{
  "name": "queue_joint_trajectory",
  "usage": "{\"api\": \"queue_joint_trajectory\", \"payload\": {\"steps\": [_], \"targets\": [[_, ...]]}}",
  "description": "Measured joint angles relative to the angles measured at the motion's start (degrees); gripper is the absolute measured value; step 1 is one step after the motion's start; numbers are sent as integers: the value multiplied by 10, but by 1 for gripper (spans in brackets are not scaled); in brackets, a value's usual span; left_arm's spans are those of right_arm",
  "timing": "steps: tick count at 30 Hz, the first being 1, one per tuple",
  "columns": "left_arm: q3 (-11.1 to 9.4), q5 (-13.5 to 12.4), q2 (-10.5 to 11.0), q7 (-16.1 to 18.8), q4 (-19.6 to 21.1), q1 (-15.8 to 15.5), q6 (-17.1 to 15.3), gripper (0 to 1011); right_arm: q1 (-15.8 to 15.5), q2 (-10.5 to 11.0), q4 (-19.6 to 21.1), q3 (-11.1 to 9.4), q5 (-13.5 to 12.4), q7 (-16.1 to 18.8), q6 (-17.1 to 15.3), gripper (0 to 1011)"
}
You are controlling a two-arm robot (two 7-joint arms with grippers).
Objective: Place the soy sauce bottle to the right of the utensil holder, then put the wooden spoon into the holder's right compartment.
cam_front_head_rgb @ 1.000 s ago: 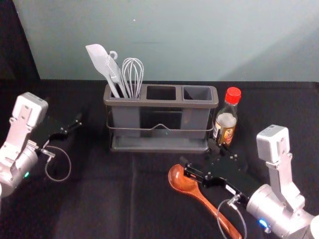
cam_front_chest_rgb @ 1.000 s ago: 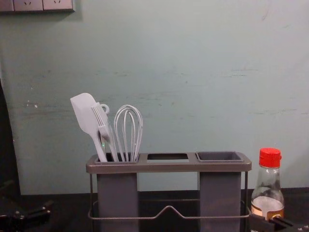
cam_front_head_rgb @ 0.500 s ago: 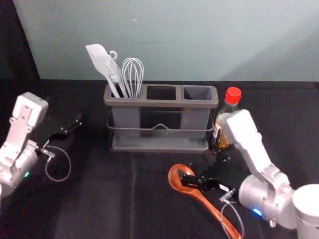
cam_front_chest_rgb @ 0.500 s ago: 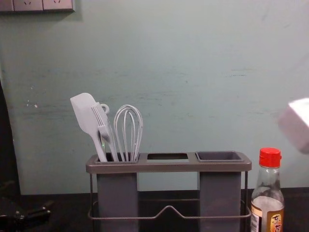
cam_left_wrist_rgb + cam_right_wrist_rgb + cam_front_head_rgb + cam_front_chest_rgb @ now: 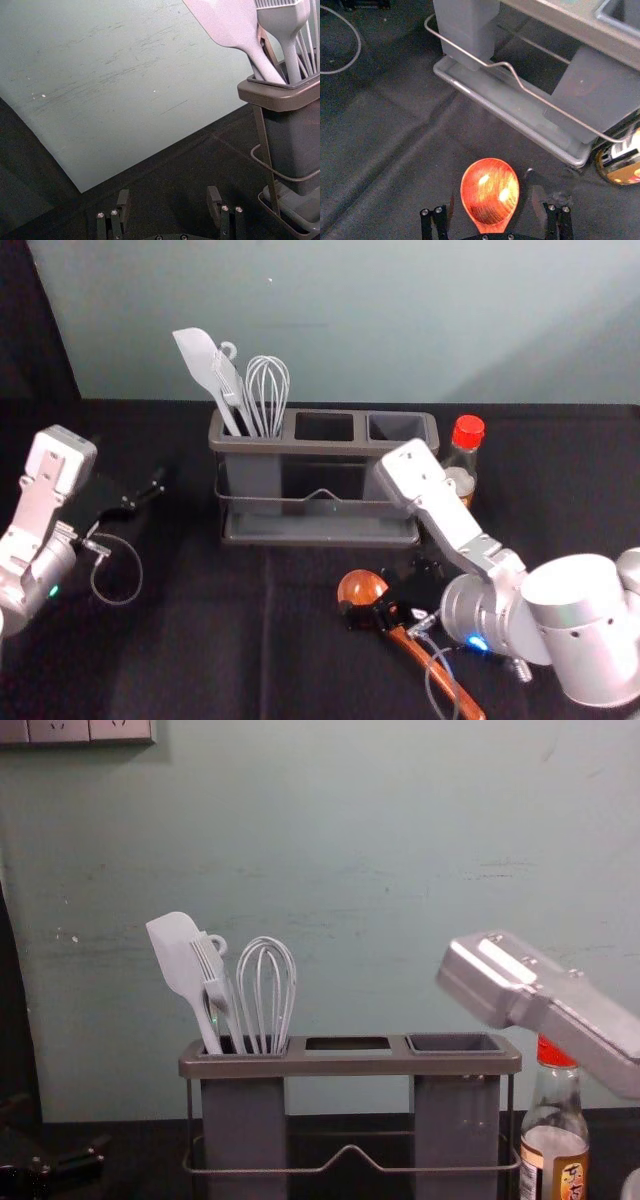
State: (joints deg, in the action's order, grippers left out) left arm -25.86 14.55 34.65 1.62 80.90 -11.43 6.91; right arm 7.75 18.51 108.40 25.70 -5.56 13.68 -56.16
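At the left, the left end effector (image 5: 169,195) is parked clear of the utensil holder (image 5: 320,448), released, its fingers (image 5: 123,200) spread on nothing. Spatula (image 5: 195,352), brush (image 5: 228,380) and whisk (image 5: 268,385) occupy the holder's left compartment; a wide swing could knock them. The front wire rail (image 5: 509,66) projects toward the work and could catch a spoon raised too little. The wooden spoon (image 5: 362,587) lies on the table (image 5: 200,660), bowl toward the holder, handle slanting toward the robot's right. The right end effector (image 5: 495,197) is over it, released, fingers apart on either side. Closing on the rounded bowl instead of the neck would probably let the spoon roll or pivot. A cable (image 5: 427,686) loops by the handle and might snag on lifting. The right compartment (image 5: 396,427) has a narrow mouth; a tilted spoon could strike its rim. Furthest right, the soy sauce bottle (image 5: 553,1150) stands upright just beside the holder, as required; the right arm (image 5: 450,525) reaches close by and could topple it.
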Motion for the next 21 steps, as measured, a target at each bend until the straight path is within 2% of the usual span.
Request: {"api": "queue_joint_trajectory", "payload": {"steps": [3,6,21], "targets": [[0,0,0,0,0,0,0,1000,7,-9,-10,6,5,1,-17,1000],[0,0,0,0,0,0,0,1000,9,-13,-16,8,8,3,-19,1000],[0,0,0,0,0,0,0,1000,12,-27,-47,6,25,16,-10,1000]]}}
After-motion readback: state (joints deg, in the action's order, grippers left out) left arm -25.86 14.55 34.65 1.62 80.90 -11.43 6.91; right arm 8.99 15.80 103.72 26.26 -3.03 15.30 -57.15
